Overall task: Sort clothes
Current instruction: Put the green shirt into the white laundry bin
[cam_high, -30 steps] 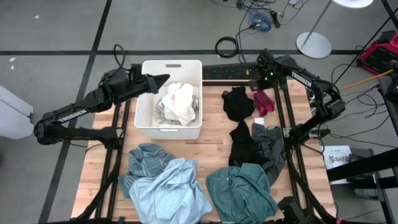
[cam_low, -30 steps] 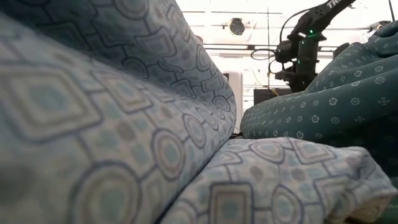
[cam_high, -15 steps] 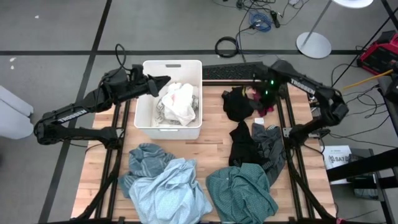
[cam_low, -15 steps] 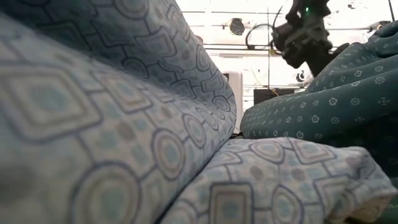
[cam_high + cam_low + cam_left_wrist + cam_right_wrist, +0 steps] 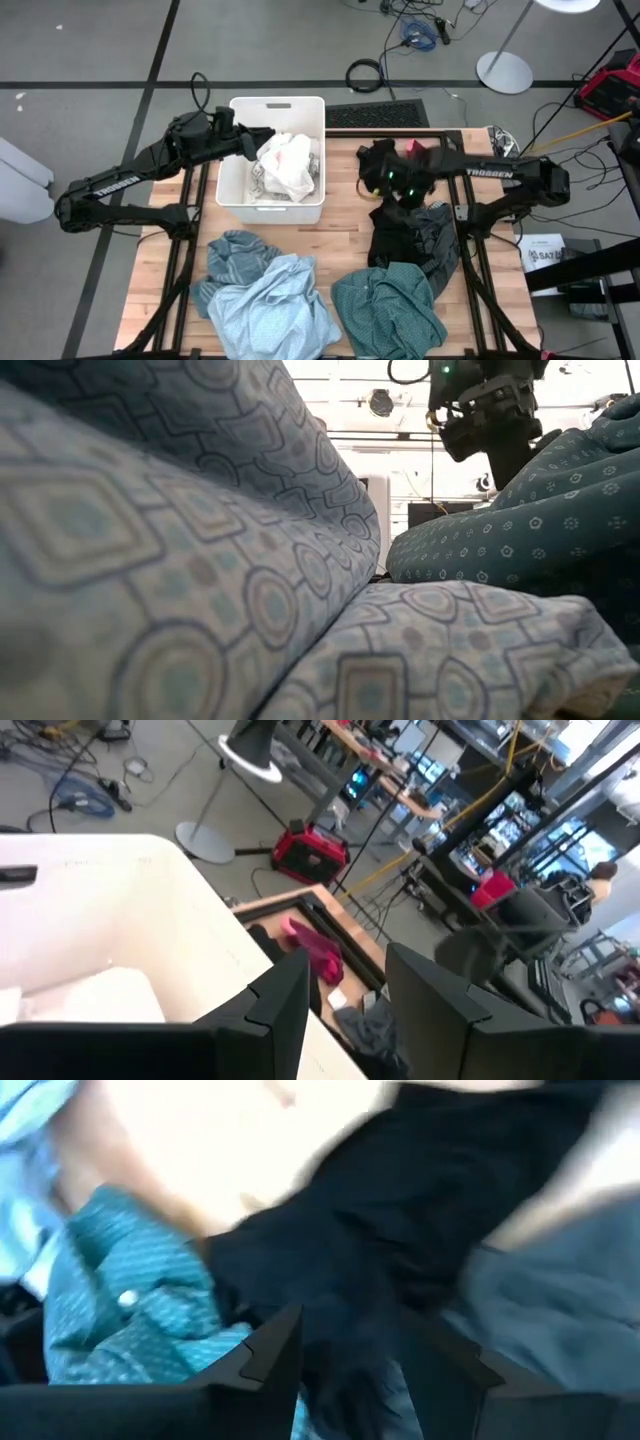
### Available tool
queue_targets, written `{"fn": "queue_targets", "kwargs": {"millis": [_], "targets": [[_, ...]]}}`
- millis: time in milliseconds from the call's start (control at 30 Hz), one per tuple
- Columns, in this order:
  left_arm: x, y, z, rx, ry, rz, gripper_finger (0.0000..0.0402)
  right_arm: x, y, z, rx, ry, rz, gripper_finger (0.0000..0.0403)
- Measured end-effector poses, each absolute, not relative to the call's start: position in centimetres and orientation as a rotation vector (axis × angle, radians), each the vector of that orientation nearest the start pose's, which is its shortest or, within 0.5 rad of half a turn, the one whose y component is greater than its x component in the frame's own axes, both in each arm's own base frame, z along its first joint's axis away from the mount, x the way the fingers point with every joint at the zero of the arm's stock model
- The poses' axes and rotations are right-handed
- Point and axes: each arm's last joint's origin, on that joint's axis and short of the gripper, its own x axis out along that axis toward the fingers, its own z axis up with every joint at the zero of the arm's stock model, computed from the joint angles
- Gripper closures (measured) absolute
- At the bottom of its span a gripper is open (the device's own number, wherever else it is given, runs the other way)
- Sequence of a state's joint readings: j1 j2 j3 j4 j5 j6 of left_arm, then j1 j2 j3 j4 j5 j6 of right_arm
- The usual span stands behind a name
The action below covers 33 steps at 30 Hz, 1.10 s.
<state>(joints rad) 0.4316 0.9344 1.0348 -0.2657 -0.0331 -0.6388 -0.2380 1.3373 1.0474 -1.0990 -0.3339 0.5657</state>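
Observation:
White-grey clothes [image 5: 286, 165] lie in the white bin [image 5: 232, 185]. A black garment [image 5: 376, 160] and a magenta one [image 5: 416, 150] lie at the table's far right. Another black garment [image 5: 390, 238] and a dark grey one [image 5: 437, 238] lie nearer. Teal striped [image 5: 232, 255], light blue [image 5: 275, 305] and teal patterned [image 5: 385, 305] garments lie along the near edge. My right gripper [image 5: 388, 195] hovers open over the black clothes [image 5: 400, 1210]. My left gripper [image 5: 258, 135] is open and empty above the bin's far left part [image 5: 100, 870].
Table frame rails run along both sides of the wooden top [image 5: 345, 235]. The low view is mostly filled by the near light blue [image 5: 150, 540] and teal [image 5: 500, 530] garments, with my right arm [image 5: 490, 410] above them. Cables, a keyboard and a lamp base lie beyond the far edge.
My right gripper has swung from the table's far right corner toward the middle and the near side, coming over the black garments. The clothes have not moved.

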Motion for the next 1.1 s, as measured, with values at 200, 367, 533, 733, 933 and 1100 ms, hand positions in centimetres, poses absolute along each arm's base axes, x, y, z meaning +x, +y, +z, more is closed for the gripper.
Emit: {"fn": "queue_targets", "kwargs": {"millis": [200, 367, 533, 733, 933, 1100], "targets": [[17.9, 7.6, 37.8, -0.673, 0.091, 0.465, 0.0258, 24.1, -0.8, 22.7, 0.814, 1.24, -0.13, 0.0254], [18.1, 6.9, 37.5, -0.666, 0.134, 0.435, 0.0258, 24.8, 0.9, 21.5, 0.809, 1.148, -0.098, 0.0254], [18.5, 5.6, 37.3, -0.568, 0.202, 0.331, 0.0258, 25.1, 2.2, 21.4, 0.8, 1.115, -0.067, 0.0254], [18.7, 4.7, 36.3, -0.529, 0.296, 0.408, 0.0258, 25.0, 2.9, 21.4, 0.778, 1.12, -0.069, 0.0254], [19.1, 4.2, 36.0, -0.52, 0.32, 0.413, 0.0258, 25.0, 3.1, 21.3, 0.791, 1.104, -0.126, 0.0254], [18.5, 3.5, 36.6, -0.436, 0.298, 0.36, 0.0258, 25.5, 2.6, 21.5, 0.746, 0.995, -0.26, 0.0254]]}}
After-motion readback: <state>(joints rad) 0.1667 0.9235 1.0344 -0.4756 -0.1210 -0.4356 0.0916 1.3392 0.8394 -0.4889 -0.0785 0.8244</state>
